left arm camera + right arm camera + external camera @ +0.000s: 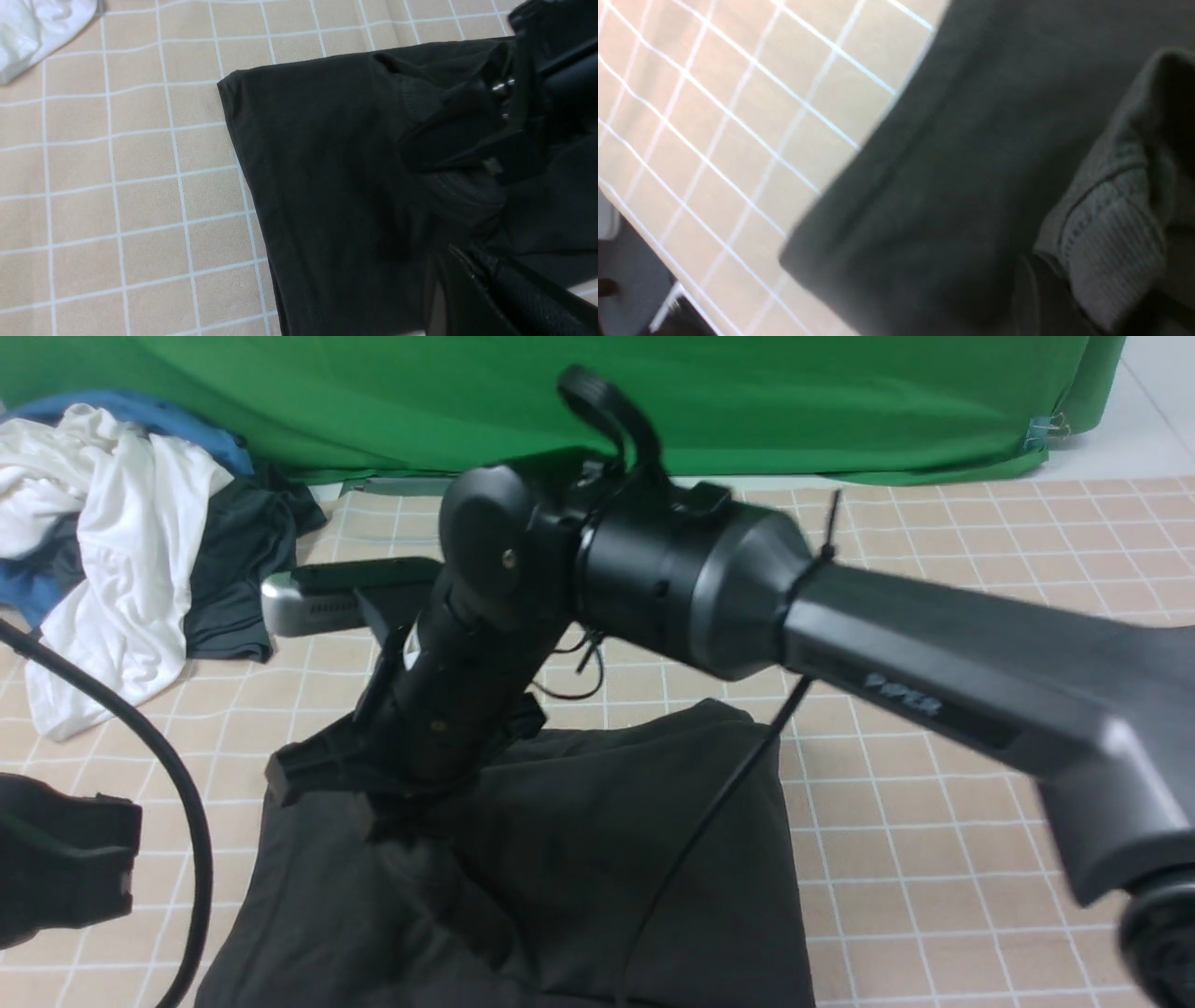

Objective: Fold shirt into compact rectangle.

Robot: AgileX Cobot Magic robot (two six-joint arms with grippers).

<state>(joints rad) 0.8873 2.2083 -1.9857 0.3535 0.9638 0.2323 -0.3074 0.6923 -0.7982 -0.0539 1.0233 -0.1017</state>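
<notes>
Two grippers, and only one of them is over the cloth. At 9 o'clock in my front view the left gripper [93, 863] hangs over the beige, white-gridded table cover [934, 803]. Its jaws are pressed together and I see no fabric in them. The large black long-sleeved shirt [597, 859] lies toward 3 o'clock from it, near but apart.

The shirt fills the centre down to 6 o'clock, already doubled into a rough block. Its long axis runs 9 to 3, and its near end is cut off by the frame.

The right arm reaches across from 3 o'clock, and the right gripper [378, 817] points down onto the shirt's left portion, directly over a bunched ribbed band [1111, 242] of the same shirt. The wrist picture is blurred and black sits on black, so I cannot tell how far apart those jaws stand, or whether they pinch the band or not.

As I judge it, the next fold turns on that band lying straight under the right jaws. The right arm is plainly the nearer one.
</notes>
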